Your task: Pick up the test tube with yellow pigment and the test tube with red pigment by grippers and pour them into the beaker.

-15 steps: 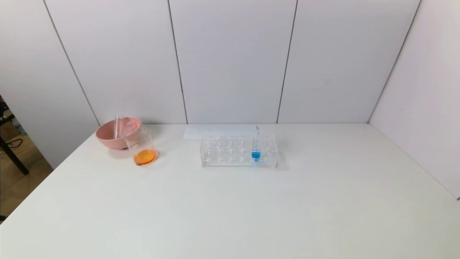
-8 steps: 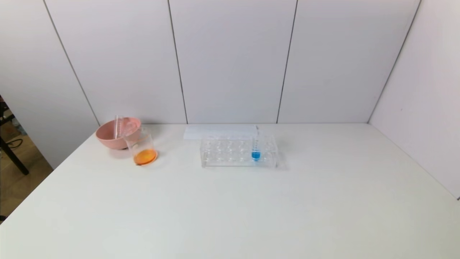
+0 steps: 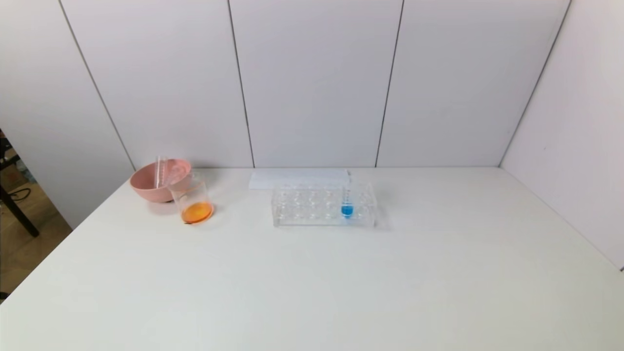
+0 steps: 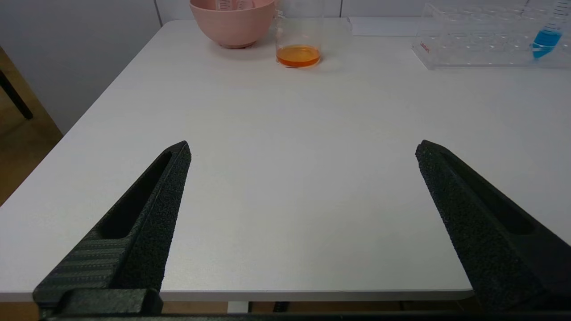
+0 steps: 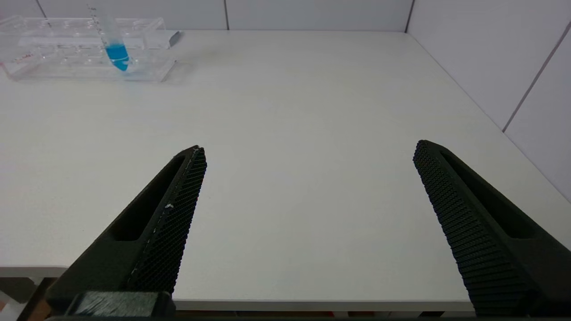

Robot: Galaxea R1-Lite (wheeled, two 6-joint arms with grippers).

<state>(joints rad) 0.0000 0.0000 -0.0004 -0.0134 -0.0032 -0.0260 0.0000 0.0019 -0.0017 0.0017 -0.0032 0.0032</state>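
Observation:
The beaker (image 3: 191,199) stands at the back left of the table with orange liquid in its bottom; it also shows in the left wrist view (image 4: 298,42). No tube holding yellow or red liquid is in view. Two clear tubes (image 3: 160,171) lean in the pink bowl (image 3: 148,187) behind the beaker and look empty. My left gripper (image 4: 303,145) is open and empty over the table's near edge, far from the beaker. My right gripper (image 5: 309,146) is open and empty over the near edge too. Neither gripper shows in the head view.
A clear tube rack (image 3: 312,207) stands at the back middle and holds one blue-tipped tube (image 3: 347,207), seen also in the right wrist view (image 5: 117,52). A flat white sheet (image 3: 297,178) lies behind the rack. Walls close the back and right sides.

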